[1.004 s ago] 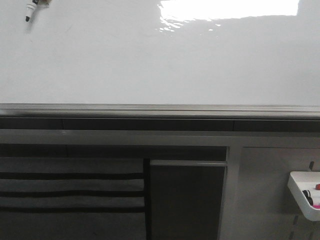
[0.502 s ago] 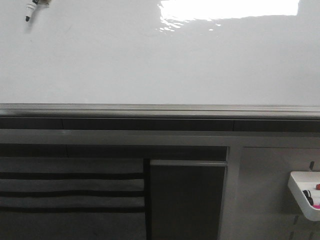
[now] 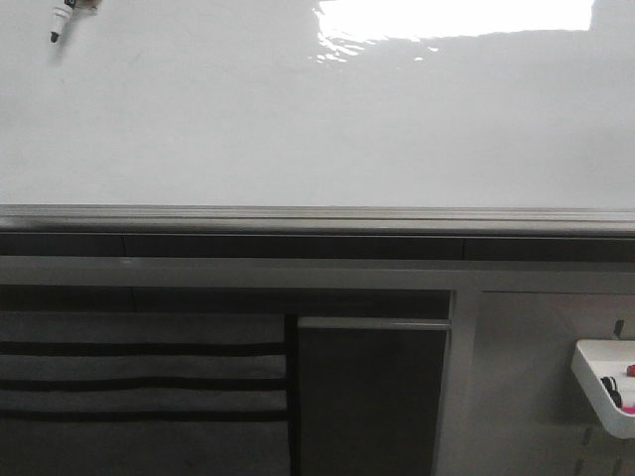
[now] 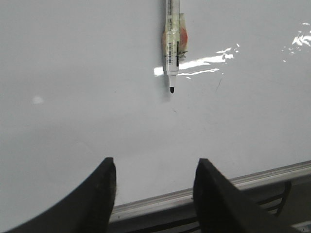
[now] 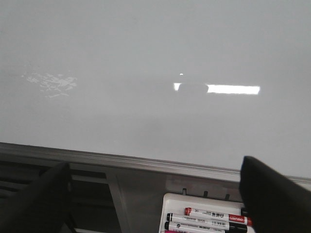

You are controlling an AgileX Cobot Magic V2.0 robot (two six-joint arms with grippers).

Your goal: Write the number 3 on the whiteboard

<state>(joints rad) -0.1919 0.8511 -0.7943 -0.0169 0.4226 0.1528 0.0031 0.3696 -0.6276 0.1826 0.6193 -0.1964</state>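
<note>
Left wrist view shows a marker (image 4: 172, 43) taped onto the whiteboard (image 4: 73, 73), above the released, empty left gripper (image 4: 154, 187). No number 3 yet. I'd grip the barrel squarely. Right gripper (image 5: 155, 204) gapes near the tray (image 5: 204, 216).

whiteboard (image 3: 298, 129): large, glossy white, upright, fills upper front view
edge: grey metal rail (image 3: 317, 216) along the bottom
surface: bright light patch (image 3: 456, 15) reflected at top, only a few faint specks
number 3: none visible on the board
</note>
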